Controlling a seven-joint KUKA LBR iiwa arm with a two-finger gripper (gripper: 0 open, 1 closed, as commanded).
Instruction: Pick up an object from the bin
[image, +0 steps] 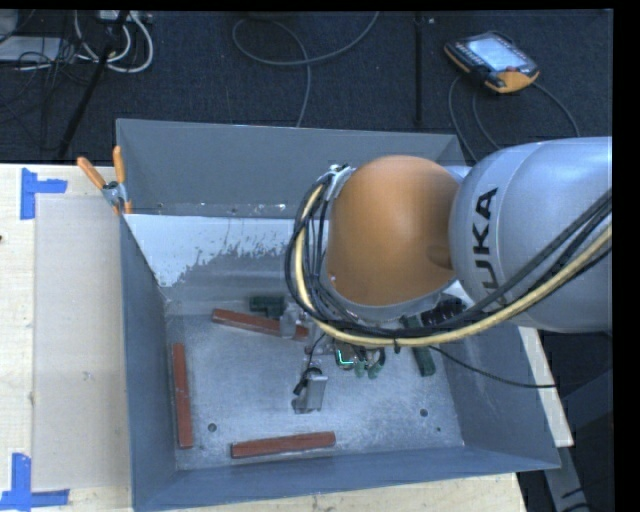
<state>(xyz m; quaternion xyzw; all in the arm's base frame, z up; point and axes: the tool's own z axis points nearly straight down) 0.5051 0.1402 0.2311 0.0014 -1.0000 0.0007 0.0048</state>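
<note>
The tool (309, 392) hangs mid-bin (145, 380) (brown sticks (283, 445) lie around it).

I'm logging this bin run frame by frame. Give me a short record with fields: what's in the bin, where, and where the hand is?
bin: grey metal, arm reaching in from the right
hand: low over bare floor near the middle
back stick: reddish-brown, tilted, left of the hand
left stick: reddish-brown, along the left wall
front stick: reddish-brown, along the near wall
green bits: under the arm, right of the hand
</note>
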